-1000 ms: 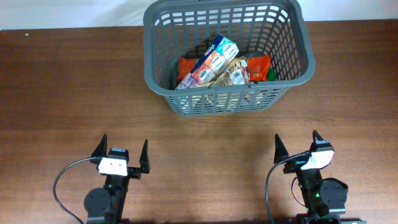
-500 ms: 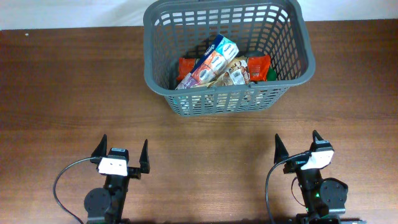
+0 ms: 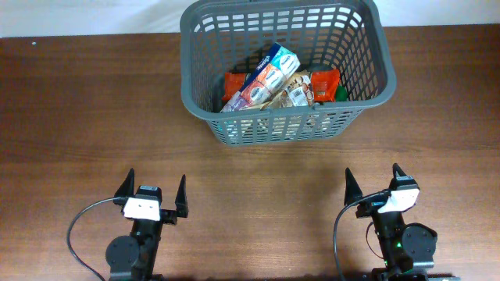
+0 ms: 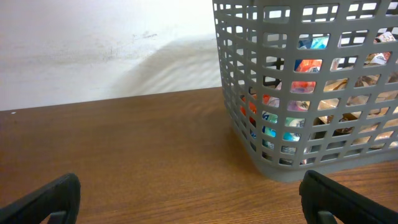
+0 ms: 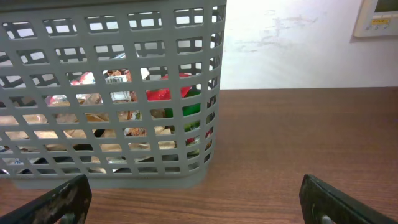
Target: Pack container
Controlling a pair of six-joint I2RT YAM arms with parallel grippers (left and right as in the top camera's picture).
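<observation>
The container [image 3: 205, 101], a big dark grey lattice basket, stands at the far middle of the wooden table. Inside it lie a blue-and-white box [image 3: 266, 76], orange-red packets [image 3: 325, 83] and a tan snack bag [image 3: 295, 90]. From the left wrist the container [image 4: 249, 124] fills the right side; from the right wrist the container [image 5: 211, 81] fills the left. My left gripper [image 3: 153, 190] [image 4: 189, 199] sits open near the front edge, far from the basket, holding nothing. My right gripper [image 3: 373, 181] [image 5: 198, 200] is likewise open and bare at the front right.
A white wall [image 4: 93, 43] rises behind the table's far edge. A wall-mounted panel [image 5: 376, 15] shows at the upper right of the right wrist view. A black cable [image 3: 78, 226] loops beside the left arm's base.
</observation>
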